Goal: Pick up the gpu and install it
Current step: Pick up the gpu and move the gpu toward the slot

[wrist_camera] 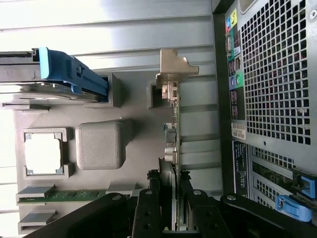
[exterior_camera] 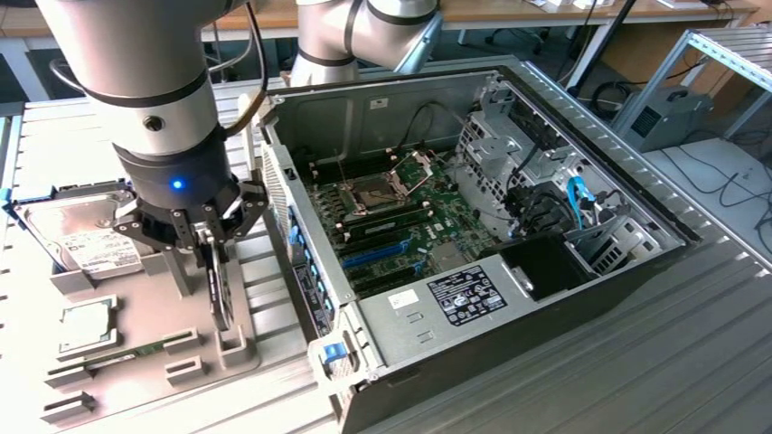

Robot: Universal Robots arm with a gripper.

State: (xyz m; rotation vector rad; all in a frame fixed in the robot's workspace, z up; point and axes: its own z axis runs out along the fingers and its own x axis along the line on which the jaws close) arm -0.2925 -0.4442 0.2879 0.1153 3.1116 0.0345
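Claw [exterior_camera: 211, 246] pinches the gpu [exterior_camera: 221, 303] by its thin top edge, upright above the grey tray [exterior_camera: 145, 312] at the exterior view's lower left, so any tilt could jam it in its slot.

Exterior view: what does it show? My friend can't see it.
A robot arm's pincer grips the gpu, which hangs on edge above a gray tray. An open computer case sits to the exterior view's right of it.
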